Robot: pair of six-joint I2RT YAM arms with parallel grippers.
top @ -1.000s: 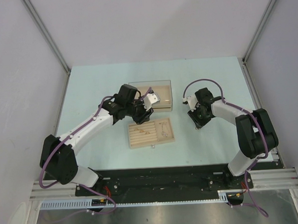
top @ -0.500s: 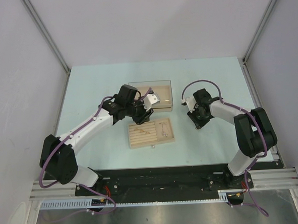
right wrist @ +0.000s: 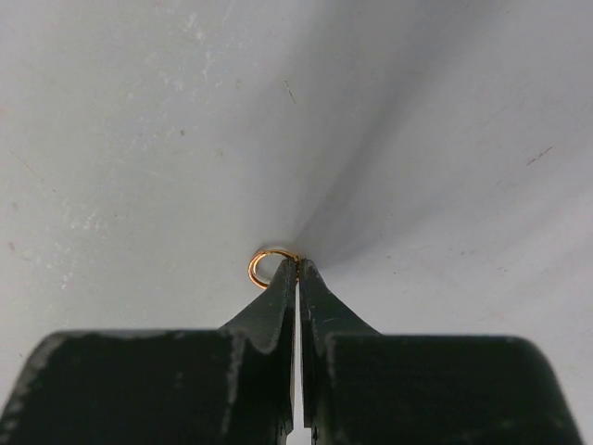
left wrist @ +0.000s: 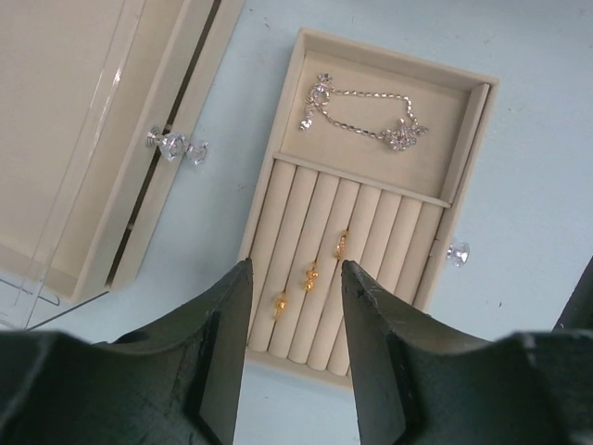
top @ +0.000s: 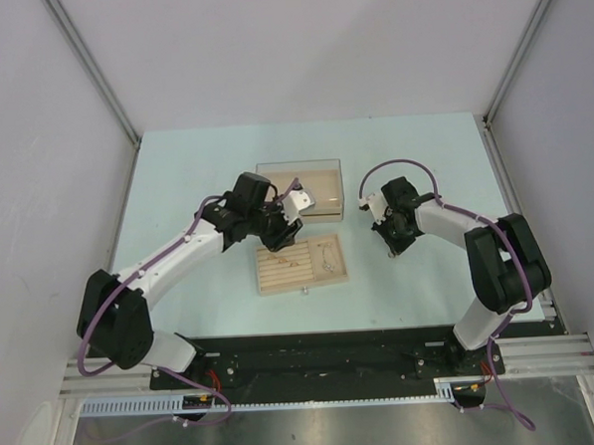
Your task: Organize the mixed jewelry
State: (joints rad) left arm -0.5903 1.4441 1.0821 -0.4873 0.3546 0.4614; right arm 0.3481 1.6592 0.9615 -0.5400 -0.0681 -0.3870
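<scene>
A small gold ring [right wrist: 260, 268] lies on the pale table, and my right gripper [right wrist: 297, 263] is shut on its right edge, right of the tray in the top view [top: 393, 245]. The beige slotted tray [left wrist: 481, 122] holds three gold rings [left wrist: 310, 276] pushed between its rolls. A silvery chain [left wrist: 361, 111] lies in its flat compartment. My left gripper [left wrist: 295, 271] hangs open above the tray's roll end with nothing between its fingers. Seen from above, it [top: 278, 239] is over the tray's [top: 302, 286] far left corner.
A beige box [top: 321, 203] with a clear lid stands just behind the tray, with a crystal knob [left wrist: 171, 146] on its front. The tray has its own small knob [left wrist: 457, 252]. Grey walls close off the table on three sides.
My right gripper has shut on the gold ring. The left arm has barely moved.
</scene>
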